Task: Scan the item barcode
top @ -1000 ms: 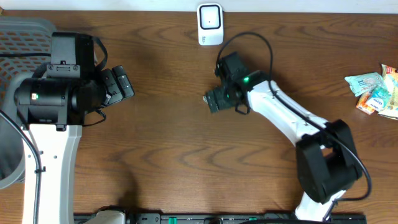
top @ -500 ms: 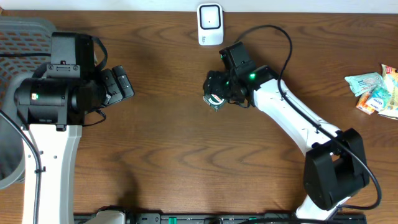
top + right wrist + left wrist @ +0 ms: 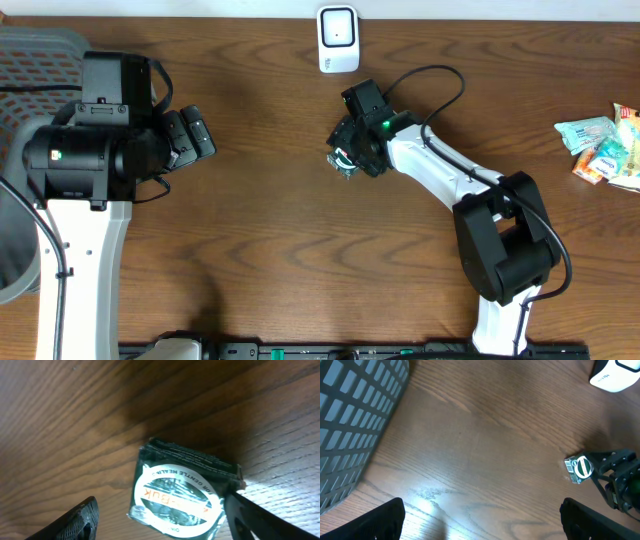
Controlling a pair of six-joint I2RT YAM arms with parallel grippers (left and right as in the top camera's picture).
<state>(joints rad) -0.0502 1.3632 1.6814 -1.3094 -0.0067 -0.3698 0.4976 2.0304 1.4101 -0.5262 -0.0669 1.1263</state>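
The item is a small dark green packet (image 3: 344, 161) with a white oval label, lying on the wooden table just right of centre. It also shows in the left wrist view as the packet (image 3: 579, 469), and the right wrist view has the packet (image 3: 180, 492) close up. My right gripper (image 3: 350, 152) is low over it with a finger on each side. In the right wrist view the right gripper (image 3: 162, 516) has its right finger touching the packet's edge and its left finger still apart from it. The white scanner (image 3: 338, 40) stands at the back edge. My left gripper (image 3: 200, 138) hovers open at the left, holding nothing.
A grey mesh basket (image 3: 40, 60) sits at the far left, seen as the basket (image 3: 355, 420) by the left wrist. Several snack packets (image 3: 600, 150) lie at the right edge. The right arm's black cable loops above the packet.
The right wrist has turned and shifted slightly toward the back, uncovering the green packet. Its jaws have narrowed around the packet. The left arm has not moved.
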